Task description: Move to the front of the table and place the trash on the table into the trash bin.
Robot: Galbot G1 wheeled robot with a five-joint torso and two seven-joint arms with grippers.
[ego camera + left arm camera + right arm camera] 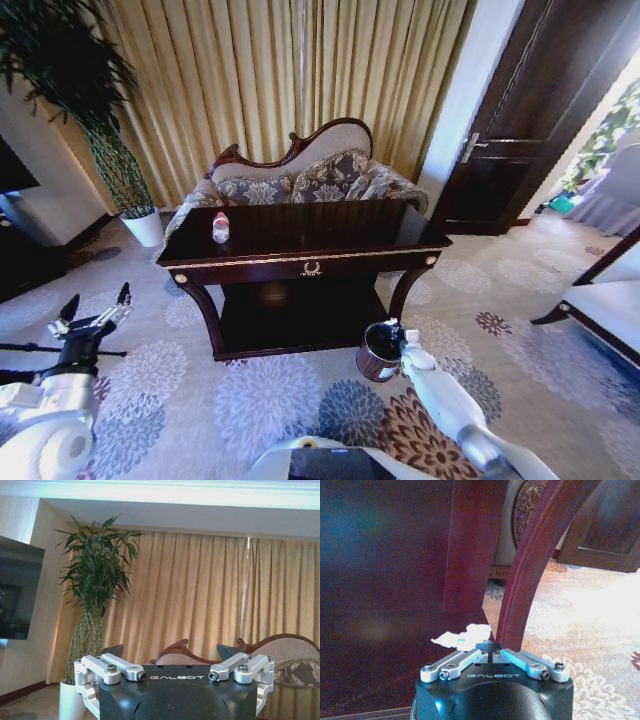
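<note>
Bench: the long dark glossy table [330, 232] stands in front of the robot, gold trim along its front edge and a gold emblem at front centre; a lower shelf sits between its curved legs.
Bottle: a small clear bottle [221, 227] with a red cap and white label stands upright on the bench top, toward its left end; the label's print is too small to read.
Trash bin: the round bin [379, 351] with dark reddish sides and a shiny rim sits on the carpet just beside the bench's front right leg.
Right gripper: the right gripper [392, 336] is low, at the bin's rim. In the right wrist view its fingers [470, 656] are drawn together on a white crumpled paper scrap [462, 635], with the bench's curved leg [530, 575] just beyond.
Left gripper: the left gripper [96, 304] is held out over the carpet, well left of the bench, fingers spread wide with nothing between them.
Writing: "GALBOT" reads in white on the black housing of both grippers in the wrist views.
Behind the bench: a patterned sofa [300, 180] against gold curtains [290, 70].
Plant: a tall green plant in a white pot [145, 228] stands at left.
</note>
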